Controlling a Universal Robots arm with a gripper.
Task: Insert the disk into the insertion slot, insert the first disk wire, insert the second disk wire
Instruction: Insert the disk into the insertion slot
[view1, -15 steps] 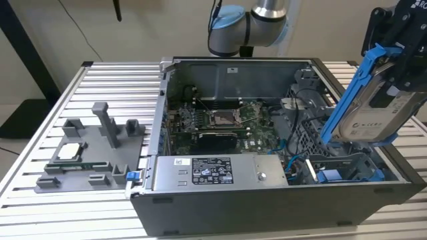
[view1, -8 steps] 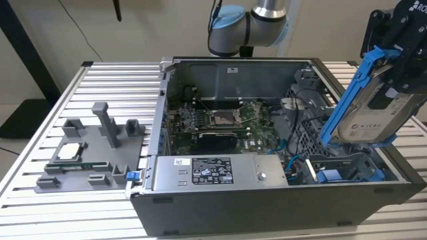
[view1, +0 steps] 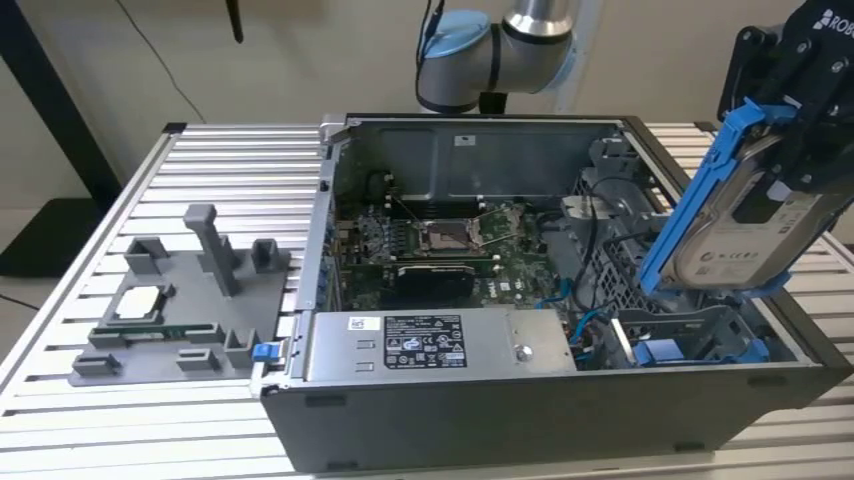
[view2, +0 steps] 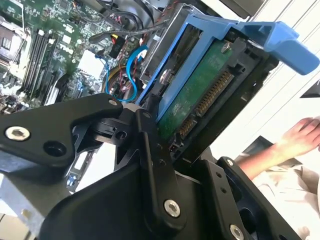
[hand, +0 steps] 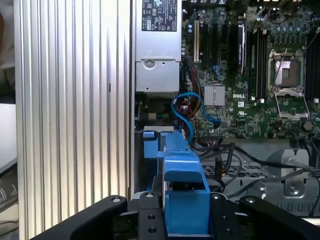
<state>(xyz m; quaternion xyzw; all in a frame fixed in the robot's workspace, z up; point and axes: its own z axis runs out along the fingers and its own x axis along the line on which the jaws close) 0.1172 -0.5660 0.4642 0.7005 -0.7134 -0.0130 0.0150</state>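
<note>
disk held high over its slot

the pincer (view1: 787, 165) is shut tight on the disk (view1: 747, 245), with a black finger on each flat side. it grips near the top end. the disk sits in its blue frame (view1: 683, 215). in the second wrist view the disk (view2: 200, 95) shows its green underside and a row of gold pins between the fingers (view2: 150, 150).

the disk hangs in the air at the exterior view's right, over the open computer case (view1: 534, 410). its long side runs almost straight up and down. the top leans a bit toward the exterior view's right. the low end touches nothing that i can see.

the insertion slot (view1: 694, 345) lies right under that low end, down in the corner of the case. it has blue rails and looks empty. so i think the way from disk to slot is down.

thin blue wires (view1: 583, 300) curl just beside the slot. i cannot tell where their ends go. further off are the silver power box (view1: 441, 345) and the green board (view1: 441, 235). the case stands on a ribbed surface (view1: 200, 440).
</note>
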